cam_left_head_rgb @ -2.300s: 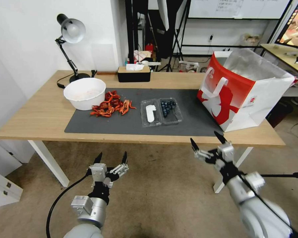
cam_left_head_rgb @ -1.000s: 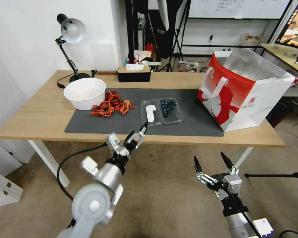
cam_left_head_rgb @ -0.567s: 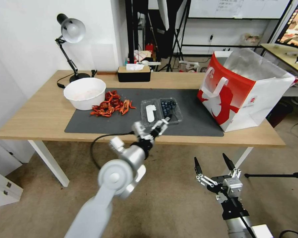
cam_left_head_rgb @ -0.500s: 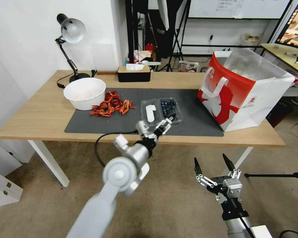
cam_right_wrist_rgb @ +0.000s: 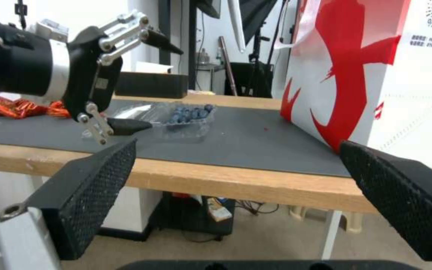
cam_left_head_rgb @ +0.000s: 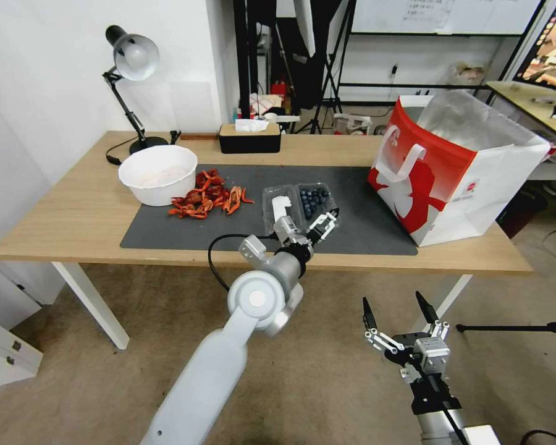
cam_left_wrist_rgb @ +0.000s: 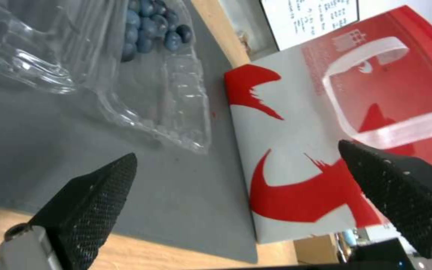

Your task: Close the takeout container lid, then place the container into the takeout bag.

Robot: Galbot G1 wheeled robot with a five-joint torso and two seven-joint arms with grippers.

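The takeout container (cam_left_head_rgb: pixel 315 203) lies open on the dark mat, blueberries in its right half. Its lid (cam_left_head_rgb: pixel 279 210), the half with the white sticker, lies flat to the left. My left gripper (cam_left_head_rgb: pixel 310 224) hovers open at the container's near edge, fingers spread just short of the berry half. In the left wrist view the clear container (cam_left_wrist_rgb: pixel 161 86) lies just past the open left gripper (cam_left_wrist_rgb: pixel 237 149), with the takeout bag (cam_left_wrist_rgb: pixel 301 131) beyond. The red-and-white takeout bag (cam_left_head_rgb: pixel 451 167) stands open at the table's right. My right gripper (cam_left_head_rgb: pixel 392 306) hangs open in front of the table edge.
A white bowl (cam_left_head_rgb: pixel 157 173) and red shell scraps (cam_left_head_rgb: pixel 207 198) sit left of the container. A desk lamp (cam_left_head_rgb: pixel 130 62) and a black tissue box (cam_left_head_rgb: pixel 250 139) stand at the back. In the right wrist view the left gripper (cam_right_wrist_rgb: pixel 163 88) hangs by the container (cam_right_wrist_rgb: pixel 186 116).
My left arm has reached forward and right to the container's near edge. My right arm has dropped lower, away from the table.
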